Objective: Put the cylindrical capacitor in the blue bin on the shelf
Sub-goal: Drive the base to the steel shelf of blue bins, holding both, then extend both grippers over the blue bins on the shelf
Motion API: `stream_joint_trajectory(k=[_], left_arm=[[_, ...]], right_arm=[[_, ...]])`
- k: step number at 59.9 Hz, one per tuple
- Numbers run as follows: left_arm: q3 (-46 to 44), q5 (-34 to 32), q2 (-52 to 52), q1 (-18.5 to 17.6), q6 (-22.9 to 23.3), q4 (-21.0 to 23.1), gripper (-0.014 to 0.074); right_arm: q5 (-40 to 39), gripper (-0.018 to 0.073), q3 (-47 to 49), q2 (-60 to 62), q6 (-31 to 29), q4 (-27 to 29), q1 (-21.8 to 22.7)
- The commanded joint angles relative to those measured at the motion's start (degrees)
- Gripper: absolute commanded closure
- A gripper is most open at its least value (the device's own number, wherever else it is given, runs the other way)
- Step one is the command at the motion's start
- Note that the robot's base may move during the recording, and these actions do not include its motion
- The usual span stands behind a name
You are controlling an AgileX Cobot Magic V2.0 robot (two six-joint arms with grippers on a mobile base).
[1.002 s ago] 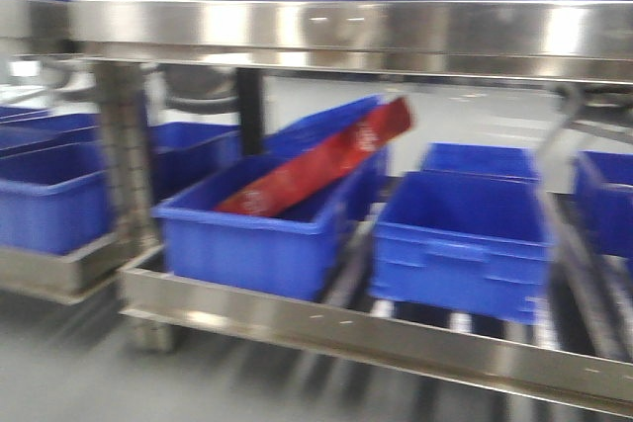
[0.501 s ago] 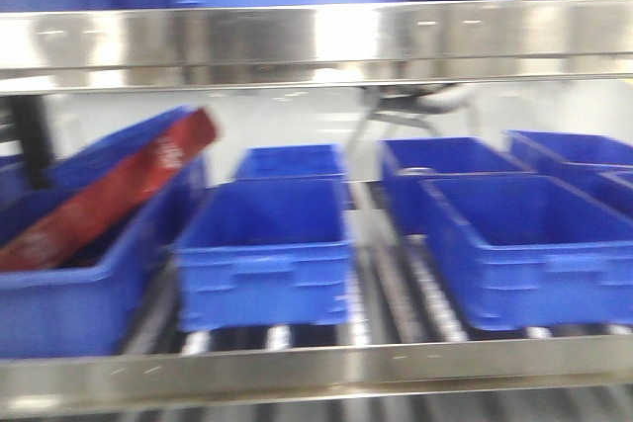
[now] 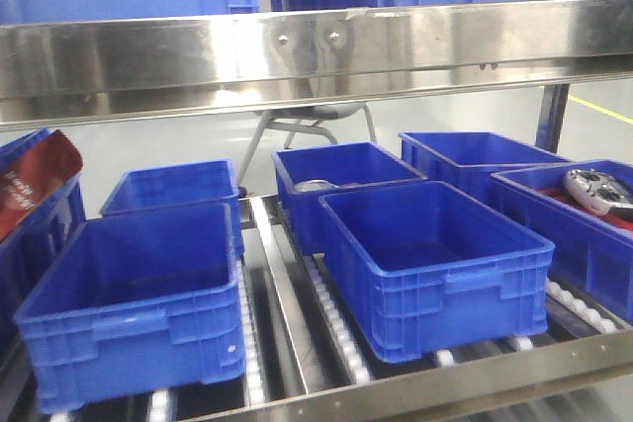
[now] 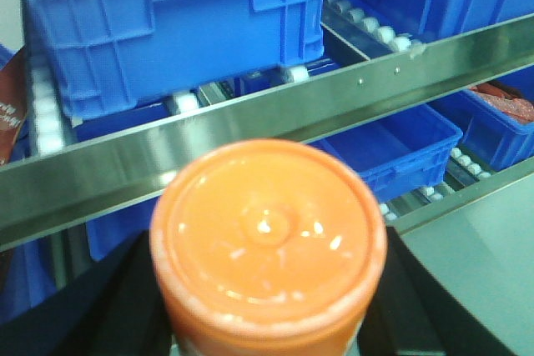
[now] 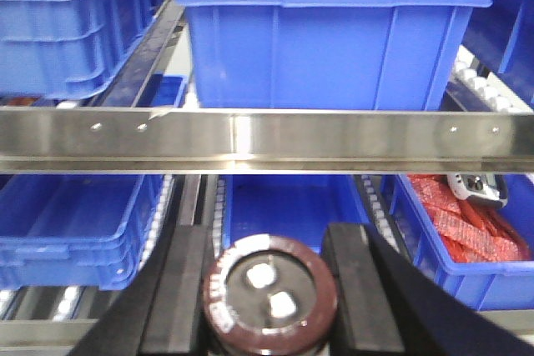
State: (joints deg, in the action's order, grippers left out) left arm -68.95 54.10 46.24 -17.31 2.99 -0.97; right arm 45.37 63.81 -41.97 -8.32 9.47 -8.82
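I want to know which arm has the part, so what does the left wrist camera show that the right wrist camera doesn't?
Only the left wrist view: an orange-lidded container close to the lens, sitting in the left tool. Only the right wrist view: the capacitor gripped in the right tool, and red packets in a lower bin. Both: a steel shelf rail and blue bins.

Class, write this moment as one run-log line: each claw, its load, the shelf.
right claw: shut on cylindrical capacitor | left claw: shut on orange-capped jar | shelf: ahead of both claws | blue bin: empty
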Motion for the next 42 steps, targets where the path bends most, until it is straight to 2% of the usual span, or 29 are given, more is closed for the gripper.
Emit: stream_joint_trajectory(k=[1, 42], left_arm=[[-0.34, -1.15, -0.12, -0.34, -0.23, 0.16, 0.0707], [-0.34, -1.15, -0.12, -0.34, -0.23, 0.16, 0.0707]], right_arm=[[-1.24, 0.0690, -0.04, 0.36, -0.14, -0.27, 0.01], [-1.24, 0.0690, -0.04, 0.36, -0.14, -0.27, 0.01]])
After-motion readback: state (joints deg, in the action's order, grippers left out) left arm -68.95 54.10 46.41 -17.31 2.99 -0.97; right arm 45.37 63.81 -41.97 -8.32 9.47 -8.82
